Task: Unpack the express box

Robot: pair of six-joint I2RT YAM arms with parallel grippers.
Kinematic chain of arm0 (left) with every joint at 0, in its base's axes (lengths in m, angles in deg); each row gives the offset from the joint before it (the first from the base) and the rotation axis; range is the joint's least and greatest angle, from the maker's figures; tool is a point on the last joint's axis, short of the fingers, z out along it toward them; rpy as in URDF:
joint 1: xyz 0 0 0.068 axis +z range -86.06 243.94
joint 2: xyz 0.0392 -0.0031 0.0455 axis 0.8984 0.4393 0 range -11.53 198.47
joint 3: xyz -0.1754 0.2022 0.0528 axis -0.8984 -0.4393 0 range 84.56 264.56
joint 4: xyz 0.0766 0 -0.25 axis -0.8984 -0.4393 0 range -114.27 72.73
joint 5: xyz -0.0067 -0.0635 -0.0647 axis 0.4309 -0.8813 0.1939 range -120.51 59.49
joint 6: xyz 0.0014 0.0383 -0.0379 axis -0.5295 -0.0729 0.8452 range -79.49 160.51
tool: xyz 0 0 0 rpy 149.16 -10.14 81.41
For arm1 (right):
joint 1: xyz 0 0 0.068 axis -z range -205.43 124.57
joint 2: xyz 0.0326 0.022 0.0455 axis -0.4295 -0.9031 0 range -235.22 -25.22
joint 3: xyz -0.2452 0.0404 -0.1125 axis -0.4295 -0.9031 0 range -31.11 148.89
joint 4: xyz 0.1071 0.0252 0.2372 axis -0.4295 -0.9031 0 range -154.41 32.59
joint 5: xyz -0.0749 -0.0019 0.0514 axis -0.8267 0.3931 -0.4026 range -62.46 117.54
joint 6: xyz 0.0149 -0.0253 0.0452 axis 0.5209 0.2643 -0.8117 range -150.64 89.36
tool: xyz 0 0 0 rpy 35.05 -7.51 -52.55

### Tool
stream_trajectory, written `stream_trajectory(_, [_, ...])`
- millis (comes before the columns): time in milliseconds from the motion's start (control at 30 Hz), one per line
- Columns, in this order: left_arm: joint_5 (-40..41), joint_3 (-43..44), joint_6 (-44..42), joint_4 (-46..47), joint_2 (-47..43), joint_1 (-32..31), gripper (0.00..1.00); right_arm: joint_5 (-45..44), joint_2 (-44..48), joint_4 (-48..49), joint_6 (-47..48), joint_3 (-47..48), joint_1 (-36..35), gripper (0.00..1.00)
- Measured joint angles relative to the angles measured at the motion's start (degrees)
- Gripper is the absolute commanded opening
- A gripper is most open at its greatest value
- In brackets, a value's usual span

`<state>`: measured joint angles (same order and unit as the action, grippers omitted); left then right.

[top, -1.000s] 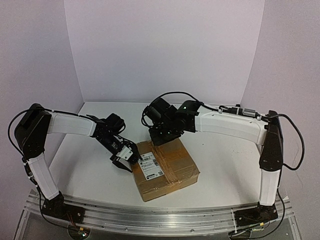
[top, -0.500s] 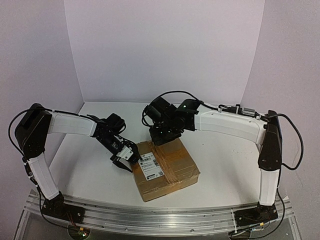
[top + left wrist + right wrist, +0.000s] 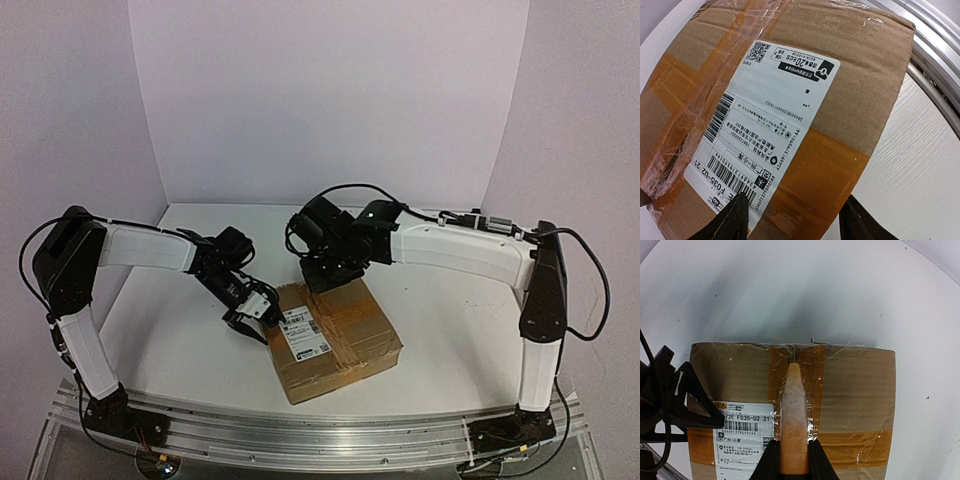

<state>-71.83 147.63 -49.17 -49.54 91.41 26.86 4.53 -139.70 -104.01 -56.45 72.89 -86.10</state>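
The express box (image 3: 340, 335) is a flat brown cardboard parcel with tan tape and a white barcode label (image 3: 302, 335), lying mid-table. My left gripper (image 3: 255, 318) is open at the box's left edge, and its fingers straddle the taped side by the label (image 3: 770, 125). My right gripper (image 3: 325, 275) is over the box's far edge, shut on a slim orange cutter (image 3: 793, 410). The cutter's tip touches the taped centre seam at the far edge of the box (image 3: 860, 390). The left gripper also shows at the left of the right wrist view (image 3: 670, 400).
The white table (image 3: 460, 320) surrounds the box, with purple walls behind and at both sides. A metal rail (image 3: 935, 55) runs along the table's near edge, close to the box's near corner.
The left gripper has closed slightly against the box. The box's near-right corner has shifted a little to the right. The right arm is nearly still.
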Motion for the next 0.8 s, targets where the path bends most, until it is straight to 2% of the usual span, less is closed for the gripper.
stream_trajectory(567, [-0.74, 0.33, 1.87, -0.13, 0.59, -0.37, 0.57, -1.58, 4.72, 0.96, -3.67, -6.71, -2.15, 0.0])
stream_trajectory(800, [-0.74, 0.33, 2.65, -0.13, 0.61, -0.37, 0.57, -0.56, 7.25, -3.17, -6.32, -9.91, -5.52, 0.0])
